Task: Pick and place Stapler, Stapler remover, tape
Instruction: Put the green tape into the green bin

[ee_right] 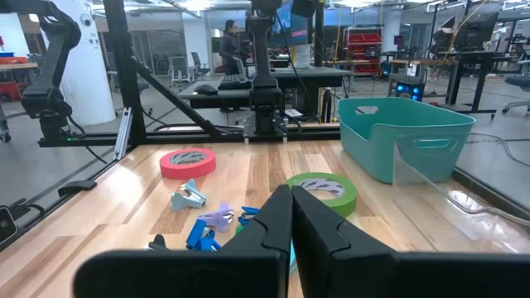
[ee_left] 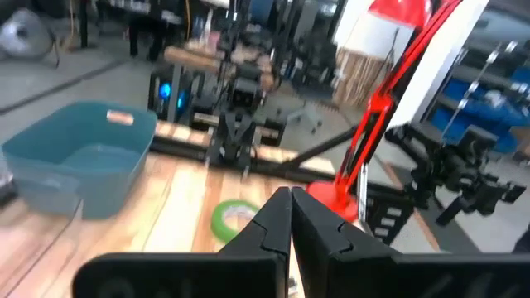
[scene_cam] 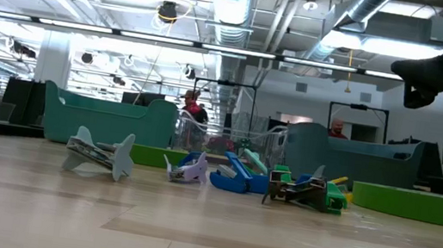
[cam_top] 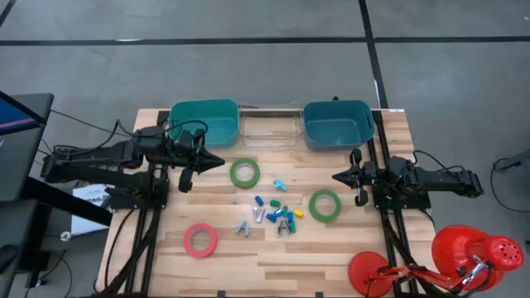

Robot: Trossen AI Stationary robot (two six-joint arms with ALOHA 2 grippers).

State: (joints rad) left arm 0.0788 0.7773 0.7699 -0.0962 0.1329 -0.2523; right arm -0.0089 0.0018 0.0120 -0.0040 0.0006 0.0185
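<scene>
Progress: nothing binned yet
Tape rolls (cam_top: 244, 172): on table, spread out
Left gripper (cam_top: 217, 161): clenched, empty
Right gripper (cam_top: 338, 176): clenched, empty

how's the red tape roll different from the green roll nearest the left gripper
The red tape roll is pinkish red and lies near the table's front edge, left of the small pieces; the green roll is green and lies farther back, close to the bins. Both are flat rings with wide holes, lying untouched on the wood.

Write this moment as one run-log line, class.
left hand: shut, empty, near left bin | right hand: shut, empty | tape: two green, one red, on table
</scene>
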